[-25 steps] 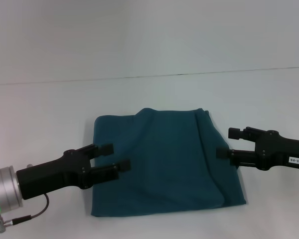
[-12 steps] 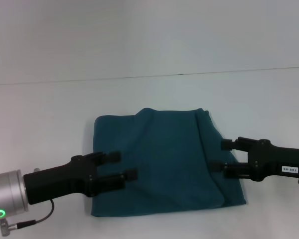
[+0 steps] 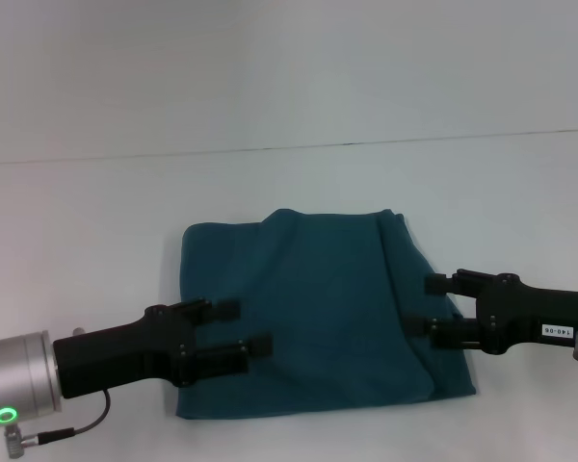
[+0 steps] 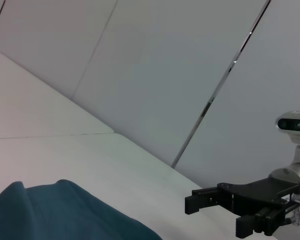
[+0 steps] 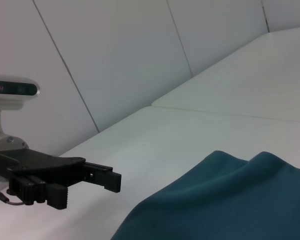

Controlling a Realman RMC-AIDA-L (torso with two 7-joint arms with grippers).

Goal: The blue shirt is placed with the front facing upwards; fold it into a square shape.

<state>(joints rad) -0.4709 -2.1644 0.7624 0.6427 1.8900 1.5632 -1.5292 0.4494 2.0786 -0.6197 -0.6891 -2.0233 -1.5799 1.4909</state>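
Note:
The blue shirt lies folded into a rough square in the middle of the white table, plain teal side up, with a raised fold along its right part. My left gripper hovers open over the shirt's near left part, nothing between its fingers. Over the shirt's right edge my right gripper is open too, holding nothing. In the left wrist view a corner of the shirt shows, with the right gripper farther off. The right wrist view has the shirt and the left gripper beyond it.
The white table runs back to a seam with another white tabletop. The robot's left wrist camera shows on the left arm in the right wrist view. Bare table surface surrounds the shirt on all sides.
The left gripper has slid right and nearer, farther over the shirt's near left part. The right gripper has moved left and slightly down over the shirt's right edge. The shirt's shape is unchanged.

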